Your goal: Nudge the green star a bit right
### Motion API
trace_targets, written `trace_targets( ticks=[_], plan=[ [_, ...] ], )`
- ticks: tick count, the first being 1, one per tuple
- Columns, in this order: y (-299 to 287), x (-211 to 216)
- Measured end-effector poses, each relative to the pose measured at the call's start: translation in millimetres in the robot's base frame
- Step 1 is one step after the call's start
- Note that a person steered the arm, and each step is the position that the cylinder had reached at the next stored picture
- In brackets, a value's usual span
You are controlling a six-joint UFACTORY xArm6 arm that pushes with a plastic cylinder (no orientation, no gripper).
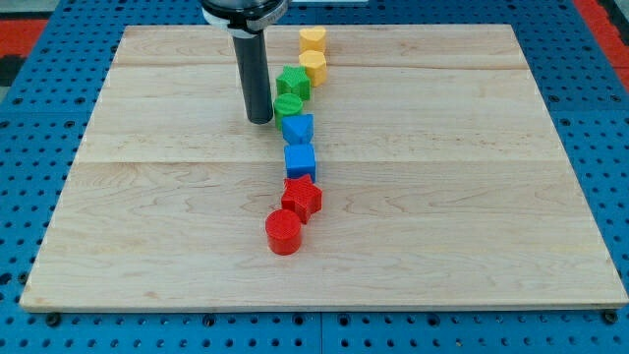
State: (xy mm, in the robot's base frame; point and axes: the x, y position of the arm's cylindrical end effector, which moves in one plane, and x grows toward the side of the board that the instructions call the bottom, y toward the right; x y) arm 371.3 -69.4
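The green star (294,83) lies near the top middle of the wooden board (147,197), in a column of blocks. A green cylinder (289,106) touches it just below. My tip (259,120) rests on the board just left of the green cylinder and slightly below-left of the green star; whether it touches the cylinder I cannot tell. The dark rod rises from the tip to the view's top.
Two yellow blocks (313,39) (314,66) sit above the green star. Below the green cylinder come a blue block (298,128), a blue cube (300,159), a red star (303,197) and a red cylinder (283,232). A blue pegboard (600,147) surrounds the board.
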Motion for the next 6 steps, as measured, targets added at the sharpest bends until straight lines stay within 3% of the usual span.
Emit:
trace_targets(
  ticks=[2,3,4,6],
  plan=[
    [26.0,-0.2],
    [-27.8,-2.3],
    [-36.1,-50.1],
    [25.5,-61.4]
  ],
)
